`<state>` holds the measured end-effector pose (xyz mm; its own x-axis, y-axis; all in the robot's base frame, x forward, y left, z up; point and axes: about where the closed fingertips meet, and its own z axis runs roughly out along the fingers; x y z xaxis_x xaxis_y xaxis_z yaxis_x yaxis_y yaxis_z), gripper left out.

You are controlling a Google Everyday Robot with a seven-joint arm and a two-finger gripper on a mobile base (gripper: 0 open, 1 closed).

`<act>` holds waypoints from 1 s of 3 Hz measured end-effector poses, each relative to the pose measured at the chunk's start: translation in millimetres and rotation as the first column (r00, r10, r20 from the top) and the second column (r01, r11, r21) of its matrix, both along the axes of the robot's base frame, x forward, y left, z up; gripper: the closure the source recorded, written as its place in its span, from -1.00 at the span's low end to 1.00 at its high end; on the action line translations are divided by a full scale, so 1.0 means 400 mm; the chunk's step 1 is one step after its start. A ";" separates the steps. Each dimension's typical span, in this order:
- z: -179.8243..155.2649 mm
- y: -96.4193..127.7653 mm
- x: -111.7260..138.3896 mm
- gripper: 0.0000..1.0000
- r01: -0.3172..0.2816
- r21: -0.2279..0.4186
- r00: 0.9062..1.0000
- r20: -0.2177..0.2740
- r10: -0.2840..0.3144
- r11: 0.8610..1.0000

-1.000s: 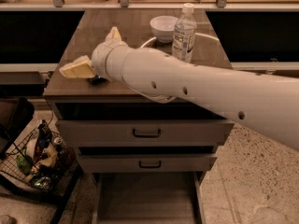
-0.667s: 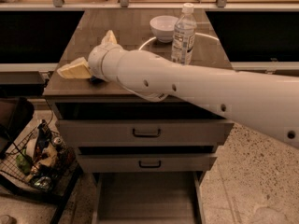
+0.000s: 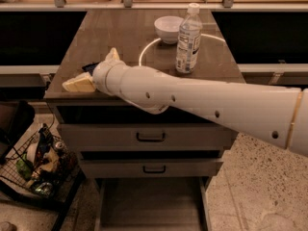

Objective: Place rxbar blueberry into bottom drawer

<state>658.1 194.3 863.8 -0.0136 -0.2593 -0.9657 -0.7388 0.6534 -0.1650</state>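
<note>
The rxbar blueberry (image 3: 88, 67) shows as a small dark flat shape on the front left part of the wooden counter (image 3: 125, 37); most of it is hidden by my wrist. My gripper (image 3: 96, 70) is right over it, low on the counter. One pale finger (image 3: 79, 83) points to the counter's left front edge and the other finger (image 3: 113, 55) sits behind the bar. The fingers are spread, one on each side of the bar. The bottom drawer (image 3: 144, 203) is pulled out below, a shallow grey-brown tray with nothing in it.
A water bottle (image 3: 187, 40) and a white bowl (image 3: 168, 29) stand at the back right of the counter. The two upper drawers (image 3: 150, 137) with dark handles are closed. A wire basket (image 3: 38, 165) of items sits on the floor at left.
My arm has come down and toward the counter's front left edge. The gripper is now lower, around the dark bar. Bottle, bowl and drawers have not moved.
</note>
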 end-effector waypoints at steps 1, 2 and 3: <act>-0.050 0.015 -0.016 -1.00 -0.011 -0.027 0.999 -0.033 0.010 1.000; -0.091 0.015 -0.016 -0.65 -0.014 -0.075 0.998 -0.057 0.010 0.997; -0.081 0.015 -0.016 -0.19 -0.014 -0.075 0.998 -0.057 0.010 0.997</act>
